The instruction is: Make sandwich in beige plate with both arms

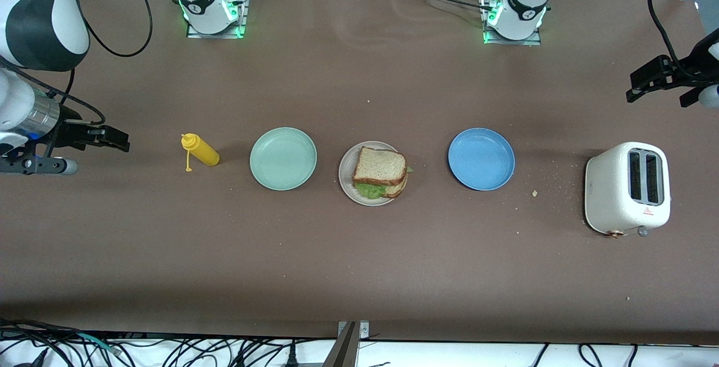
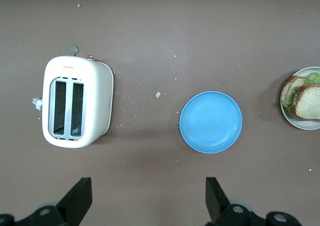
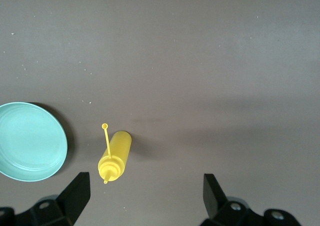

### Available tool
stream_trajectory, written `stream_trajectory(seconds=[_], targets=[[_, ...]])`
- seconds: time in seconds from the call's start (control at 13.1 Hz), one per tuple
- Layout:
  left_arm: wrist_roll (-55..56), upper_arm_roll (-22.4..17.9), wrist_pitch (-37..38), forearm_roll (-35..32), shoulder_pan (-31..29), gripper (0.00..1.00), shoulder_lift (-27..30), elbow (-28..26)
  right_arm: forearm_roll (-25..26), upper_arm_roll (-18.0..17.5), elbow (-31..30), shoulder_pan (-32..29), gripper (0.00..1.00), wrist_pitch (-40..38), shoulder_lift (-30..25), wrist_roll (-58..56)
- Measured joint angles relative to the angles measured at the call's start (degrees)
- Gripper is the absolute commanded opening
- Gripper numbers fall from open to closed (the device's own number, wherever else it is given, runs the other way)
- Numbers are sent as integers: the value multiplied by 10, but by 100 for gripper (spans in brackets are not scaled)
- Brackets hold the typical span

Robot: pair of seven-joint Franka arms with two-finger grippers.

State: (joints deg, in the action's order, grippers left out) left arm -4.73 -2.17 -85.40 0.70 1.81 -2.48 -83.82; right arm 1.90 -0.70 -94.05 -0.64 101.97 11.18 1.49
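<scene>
The tabletop carries the toaster; the beige plate holds the sandwich, stacked askew; a nudge might topple it. Left gripper and right gripper hover empty, fingers apart, at the ends. The lower slice is mostly hidden.

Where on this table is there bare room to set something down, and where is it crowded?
The row is crowded: yellow bottle, mint plate, beige plate with sandwich, blue plate, toaster. Bare tabletop runs nearer the front camera; another strip lies toward the bases. Open left gripper and right gripper hover at the ends.
</scene>
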Motion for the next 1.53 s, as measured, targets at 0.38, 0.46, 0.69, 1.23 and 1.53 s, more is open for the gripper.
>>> stream_trajectory(seconds=[0.38,0.46,0.69,1.23,1.53], targets=[[0,2,0,0,0,100,0,0,0,0,0,0,100,1,0,0],[0,2,0,0,0,100,0,0,0,0,0,0,100,2,0,0],[0,2,0,0,0,100,0,0,0,0,1,0,100,7,0,0],[0,2,-3,0,0,100,0,0,0,0,6,0,100,7,-4,3],[0,2,-3,0,0,100,-1,0,-6,-1,13,0,99,7,-5,26]])
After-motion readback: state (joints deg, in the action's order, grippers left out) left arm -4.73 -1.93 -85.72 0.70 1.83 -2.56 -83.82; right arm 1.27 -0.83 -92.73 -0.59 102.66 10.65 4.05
